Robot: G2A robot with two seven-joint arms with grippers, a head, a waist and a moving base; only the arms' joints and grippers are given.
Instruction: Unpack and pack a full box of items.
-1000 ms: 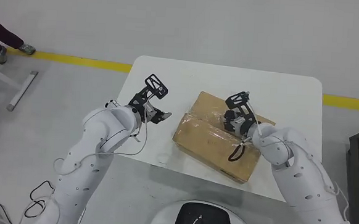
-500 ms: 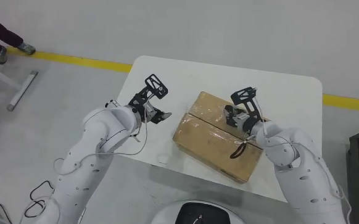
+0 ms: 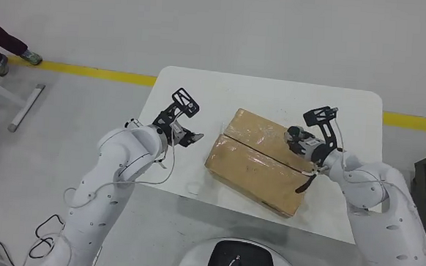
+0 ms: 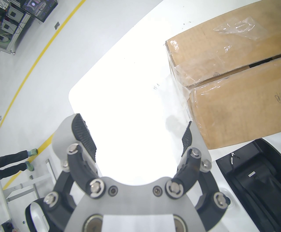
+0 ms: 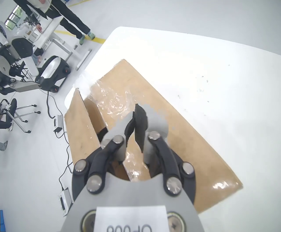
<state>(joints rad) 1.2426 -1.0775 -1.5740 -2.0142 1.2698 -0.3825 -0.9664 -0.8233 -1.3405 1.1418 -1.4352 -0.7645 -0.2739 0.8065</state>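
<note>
Since a second ago my right gripper (image 3: pixel 295 134) has slid along the box (image 3: pixel 249 168) to its end, jaws pressed together over the taped seam (image 4: pixel 262 62). The left gripper (image 4: pixel 134 132) hangs beside the opposite end, jaws wide and empty. The box lies on the surface (image 3: pixel 200 95); I should work slowly along the seam, so the box does not slide.

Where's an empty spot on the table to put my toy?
Bare table lies between the box and the far edge. Left of the box is bare too, under the left gripper. The near edge is crowded by the box.

Left pincer (image 4: pixel 132 125) spread wide above white table (image 4: pixel 123 92), taped cardboard box (image 4: pixel 230 87) just beside — flaps slightly parted
</note>
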